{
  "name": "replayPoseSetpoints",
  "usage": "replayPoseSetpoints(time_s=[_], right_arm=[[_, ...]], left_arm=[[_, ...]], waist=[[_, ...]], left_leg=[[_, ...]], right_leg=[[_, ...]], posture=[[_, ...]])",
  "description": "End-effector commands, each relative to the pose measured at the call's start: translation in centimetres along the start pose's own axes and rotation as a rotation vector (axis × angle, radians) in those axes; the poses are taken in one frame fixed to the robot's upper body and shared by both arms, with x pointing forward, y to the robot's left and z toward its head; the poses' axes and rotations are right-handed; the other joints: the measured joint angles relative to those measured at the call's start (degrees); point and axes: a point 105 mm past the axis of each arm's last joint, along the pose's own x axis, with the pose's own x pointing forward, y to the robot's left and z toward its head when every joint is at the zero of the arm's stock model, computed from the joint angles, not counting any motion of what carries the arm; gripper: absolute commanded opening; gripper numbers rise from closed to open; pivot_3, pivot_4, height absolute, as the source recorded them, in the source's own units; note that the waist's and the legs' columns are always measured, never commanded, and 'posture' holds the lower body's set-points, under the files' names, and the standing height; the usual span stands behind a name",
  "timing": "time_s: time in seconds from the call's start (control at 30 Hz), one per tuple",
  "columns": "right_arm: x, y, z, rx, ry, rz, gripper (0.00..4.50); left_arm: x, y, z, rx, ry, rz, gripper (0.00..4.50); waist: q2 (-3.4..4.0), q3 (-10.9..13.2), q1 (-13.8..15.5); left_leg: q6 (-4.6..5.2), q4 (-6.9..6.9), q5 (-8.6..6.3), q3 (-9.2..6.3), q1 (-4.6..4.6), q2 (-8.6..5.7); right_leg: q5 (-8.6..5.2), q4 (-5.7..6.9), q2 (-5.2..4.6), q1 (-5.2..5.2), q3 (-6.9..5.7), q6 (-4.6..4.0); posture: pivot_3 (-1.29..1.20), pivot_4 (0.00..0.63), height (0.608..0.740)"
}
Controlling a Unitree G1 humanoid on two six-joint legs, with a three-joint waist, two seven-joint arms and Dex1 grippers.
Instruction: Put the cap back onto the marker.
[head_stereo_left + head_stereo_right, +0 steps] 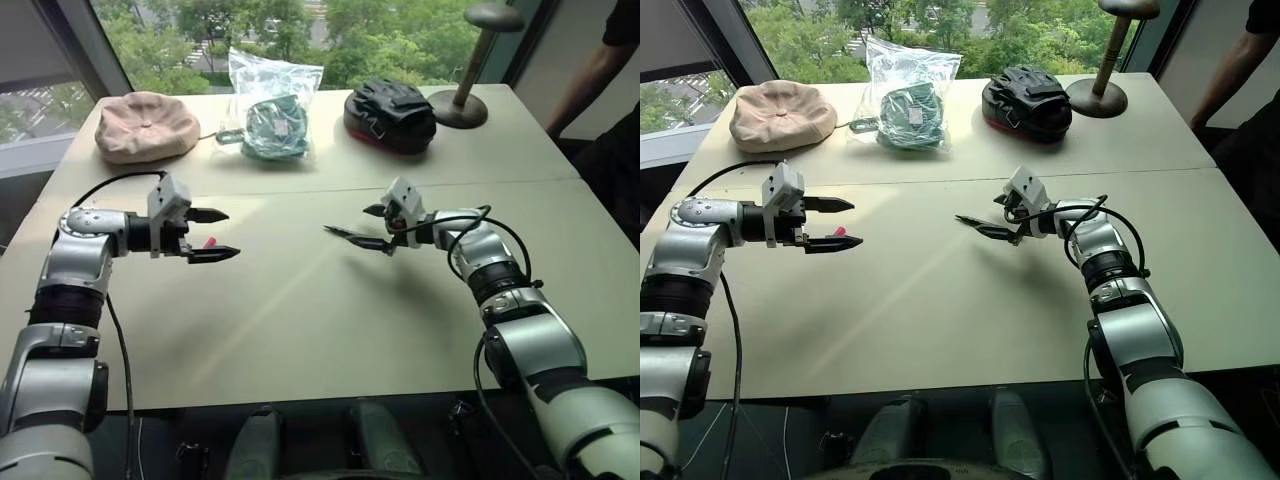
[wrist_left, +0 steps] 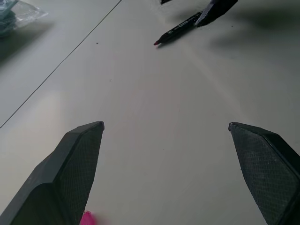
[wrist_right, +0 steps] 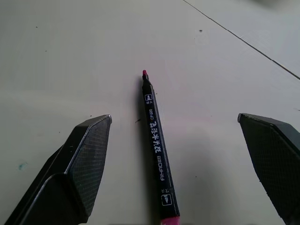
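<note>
1. Left gripper (image 1: pixel 218 235) is held above the table (image 1: pixel 300 320) on the robot's left, jaws spread wide, nothing gripped between the fingers (image 2: pixel 77 164).
2. Right gripper (image 1: pixel 358 226) is held low over the table on the robot's right, jaws also spread wide, nothing gripped; its fingers (image 3: pixel 84 164) are seen on either side of the marker without touching it.
3. The marker (image 3: pixel 157 154) is seen lying flat on the table between the right gripper's open fingers (black barrel with white print, pink band at the near end, small reddish-pink tip at the far end). The tip is pointed away from the right wrist, toward the left gripper's side.
4. The cap (image 1: pixel 210 243) is seen as a small bright pink piece on the table just beside the left gripper's lower finger; in the left wrist view it (image 2: pixel 86 218) is partly hidden by a finger (contact cannot be told).
5. Cap and marker are well apart, the cap on the left side, the marker toward the right.
6. At the far side of the table are laid a pink hat (image 1: pixel 145 125), a clear bag with teal contents (image 1: pixel 268 110), a black item with a red edge (image 1: pixel 392 115), and a stand with a round base (image 1: pixel 462 105).
7. A person's arm (image 1: pixel 595 70) is seen at the far right edge.
</note>
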Motion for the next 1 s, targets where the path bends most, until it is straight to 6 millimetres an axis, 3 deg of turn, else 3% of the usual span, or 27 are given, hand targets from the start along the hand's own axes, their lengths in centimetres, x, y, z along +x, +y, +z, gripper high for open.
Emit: replayPoseSetpoints(time_s=[0.03,0.37,0.47,0.7,0.87,1.0], right_arm=[[0.7,0.3,1.4,-0.045,-0.027,0.031,4.5],[1.5,1.2,-0.4,-0.036,0.032,0.059,4.5],[1.7,1.3,-0.7,-0.031,0.043,0.058,3.55],[1.9,1.4,-1.5,0.003,0.057,0.049,0.03],[2.0,1.2,-1.3,0.012,0.041,0.035,0.03],[1.7,0.3,0.8,-0.027,-0.006,0.009,0.03]], left_arm=[[-1.1,0.2,0.8,0.017,-0.038,0.045,4.46],[-1.3,-0.1,0.6,0.011,-0.038,0.068,4.46],[-1.2,-0.2,0.5,0.01,-0.04,0.072,4.5],[-1.3,-0.3,0.5,0.005,-0.043,0.081,4.5],[-1.6,-0.3,0.3,-0.005,-0.047,0.102,4.5],[-2.2,0.4,-0.1,-0.01,-0.043,0.169,4.5]], waist=[[0.0,0.0,0.0],[0.0,-0.01,-0.01],[0.0,-0.01,-0.01],[-0.01,-0.02,-0.09],[-0.01,-0.03,-0.09],[-0.01,-0.03,-0.11]], left_leg=[[0.0,0.0,0.0,0.0,0.0,0.0],[-0.02,0.04,0.01,-0.01,0.06,-0.01],[-0.02,0.04,0.01,-0.02,0.06,0.0],[-0.02,0.04,0.01,-0.01,0.08,0.0],[-0.02,0.04,0.01,-0.01,0.12,0.01],[-0.03,0.06,0.02,-0.02,0.13,0.02]], right_leg=[[0.0,0.0,-0.01,0.0,0.0,0.0],[0.0,0.09,-0.02,0.04,0.01,0.0],[0.0,0.11,-0.02,0.03,0.01,0.0],[0.0,0.11,-0.01,0.04,0.01,0.0],[0.01,0.12,-0.02,0.07,0.02,-0.01],[0.01,0.15,-0.02,0.07,0.02,-0.01]], posture=[[0.0,0.15,0.74],[0.0,0.15,0.74],[0.0,0.15,0.74],[0.0,0.15,0.74],[0.0,0.15,0.74],[0.0,0.15,0.74]])
